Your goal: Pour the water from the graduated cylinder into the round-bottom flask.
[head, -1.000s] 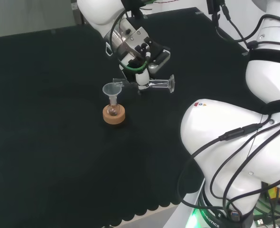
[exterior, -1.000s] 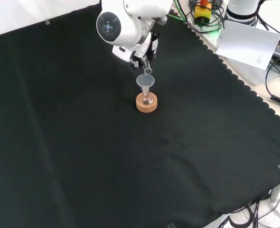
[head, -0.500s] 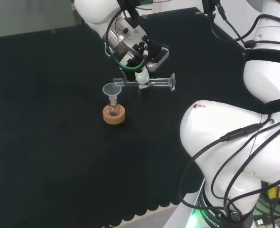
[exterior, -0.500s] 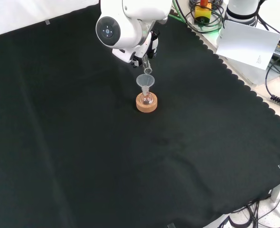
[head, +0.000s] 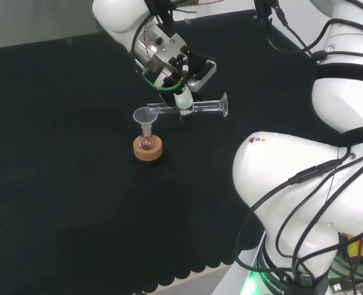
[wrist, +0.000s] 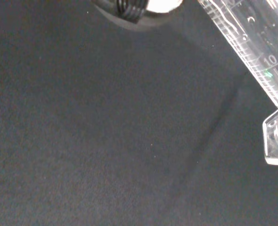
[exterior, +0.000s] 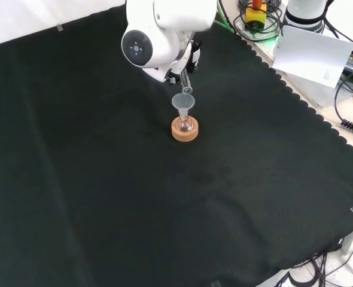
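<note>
My hand [head: 183, 98] has its fingers curled round the clear graduated cylinder [head: 197, 108], tipped level. Its lip meets a plastic funnel [head: 145, 116] in the round-bottom flask [head: 146, 142], seated on a cork ring [head: 148, 149] mid-bench.

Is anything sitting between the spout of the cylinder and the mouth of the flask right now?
Only a clear funnel, which sits in the neck of the round-bottom flask on its cork ring. The hand holds the graduated cylinder about level, its mouth over the funnel's rim. Nothing else visible stands between them.
</note>
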### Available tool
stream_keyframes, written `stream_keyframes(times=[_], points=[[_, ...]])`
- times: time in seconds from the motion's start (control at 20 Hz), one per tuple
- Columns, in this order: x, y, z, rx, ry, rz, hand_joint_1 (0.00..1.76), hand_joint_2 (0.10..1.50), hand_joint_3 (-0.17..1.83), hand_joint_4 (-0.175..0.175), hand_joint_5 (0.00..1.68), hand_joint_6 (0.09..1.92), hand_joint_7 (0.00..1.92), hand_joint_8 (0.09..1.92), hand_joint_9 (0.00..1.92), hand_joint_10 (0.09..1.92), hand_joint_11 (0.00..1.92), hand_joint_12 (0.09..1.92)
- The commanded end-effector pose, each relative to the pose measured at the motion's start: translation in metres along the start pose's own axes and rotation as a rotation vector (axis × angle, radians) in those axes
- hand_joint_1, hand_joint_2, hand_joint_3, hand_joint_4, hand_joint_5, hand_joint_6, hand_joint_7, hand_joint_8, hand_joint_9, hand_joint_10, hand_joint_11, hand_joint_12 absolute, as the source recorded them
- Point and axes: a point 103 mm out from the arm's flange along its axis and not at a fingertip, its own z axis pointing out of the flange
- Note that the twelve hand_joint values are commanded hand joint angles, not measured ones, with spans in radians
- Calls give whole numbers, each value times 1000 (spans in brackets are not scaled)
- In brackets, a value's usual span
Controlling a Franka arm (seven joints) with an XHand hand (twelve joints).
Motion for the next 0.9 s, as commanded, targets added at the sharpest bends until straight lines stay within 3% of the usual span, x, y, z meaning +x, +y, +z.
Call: stream_keyframes(times=[0.05,0.65,0.75,0.9], points=[[1,0,-2,39,-21,16,1298,1010,-4,-175,1202,625,1261,587,1703,87,1265,720],[6,-2,-9,88,-28,45,1298,1010,-3,-175,1202,626,1261,587,1702,87,1251,715],[21,-2,-21,101,-47,62,1298,1010,-3,-175,1202,626,1260,587,1702,87,1250,715],[20,-2,-20,98,-43,56,1298,1010,-3,-175,1202,626,1260,587,1701,87,1249,715]])
